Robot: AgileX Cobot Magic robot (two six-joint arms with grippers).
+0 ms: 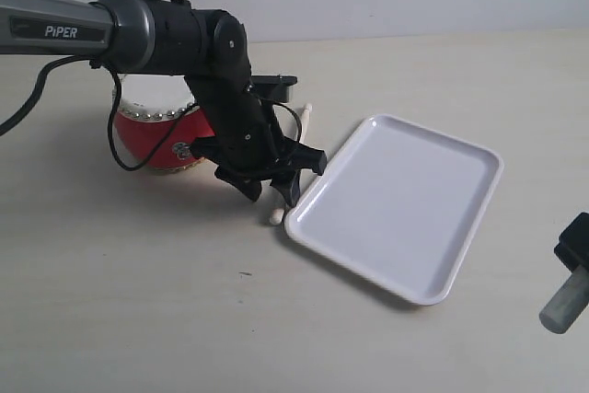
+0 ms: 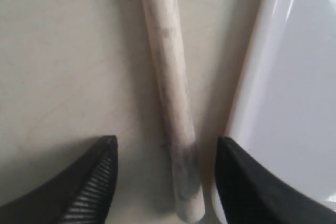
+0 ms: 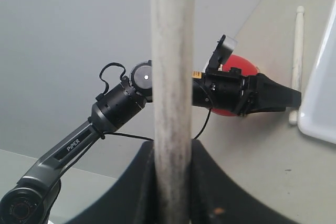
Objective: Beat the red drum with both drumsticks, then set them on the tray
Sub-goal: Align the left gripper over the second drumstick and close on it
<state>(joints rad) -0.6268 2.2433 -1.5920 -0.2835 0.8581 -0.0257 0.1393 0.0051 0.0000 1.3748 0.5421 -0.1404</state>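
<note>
Drum (image 1: pixel 147 140) half hidden; left tool (image 2: pixel 165 141) spread around drumstick (image 2: pixel 168 77), right tool (image 3: pixel 172 153) clamps second drumstick (image 3: pixel 172 51).

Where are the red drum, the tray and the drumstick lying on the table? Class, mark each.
red drum (image 1: pixel 147 142), exterior view, red side wall.
tray (image 1: pixel 396 195), exterior view, bare floor.
drumstick (image 2: pixel 167 66), left wrist view, middle of shaft.

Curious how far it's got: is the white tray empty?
Empty: the tray shows bare white. One drumstick lies on the table beside its rim; the right gripper holds the second drumstick.
</note>
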